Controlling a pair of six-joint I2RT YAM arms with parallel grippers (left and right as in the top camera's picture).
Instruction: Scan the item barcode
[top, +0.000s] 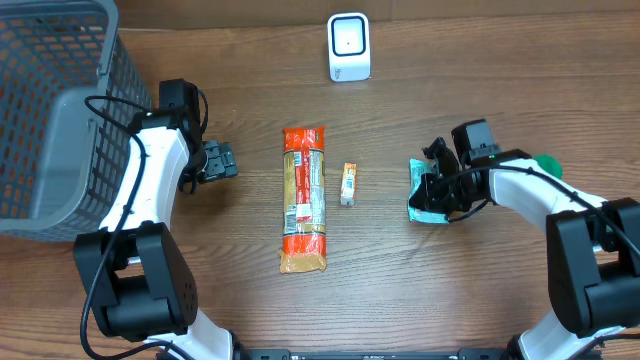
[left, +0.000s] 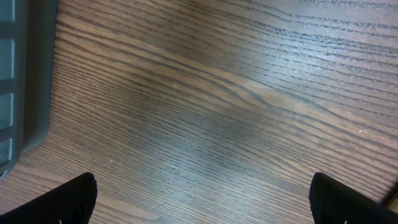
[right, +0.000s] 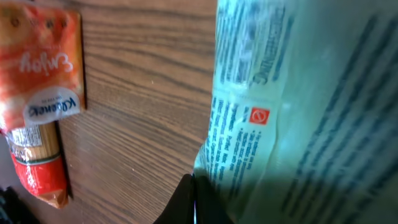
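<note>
Right fingers (right: 186, 204) are pressed together on the near edge of a pale teal packet (right: 292, 118). The right gripper (top: 433, 188) pinches it toward the right edge of the table (top: 480, 90), about midway between the near and far edges. Whether the packet is lifted off the wood cannot be told. Its face carries dense small print, too blurred to read, and a small red square symbol.

Left fingers (left: 73, 200) are spread wide over bare wood. The left gripper (top: 218, 160) holds nothing, close to a grey mesh basket (top: 60, 110) in the far left corner.

At mid-table lies a long orange and red spaghetti pack (top: 304, 200). A small sachet lies just beside it, with a white word that seems to read "Enjoy" upside down and a white label below it. A white scanner (top: 349, 47) stands near the far edge.
</note>
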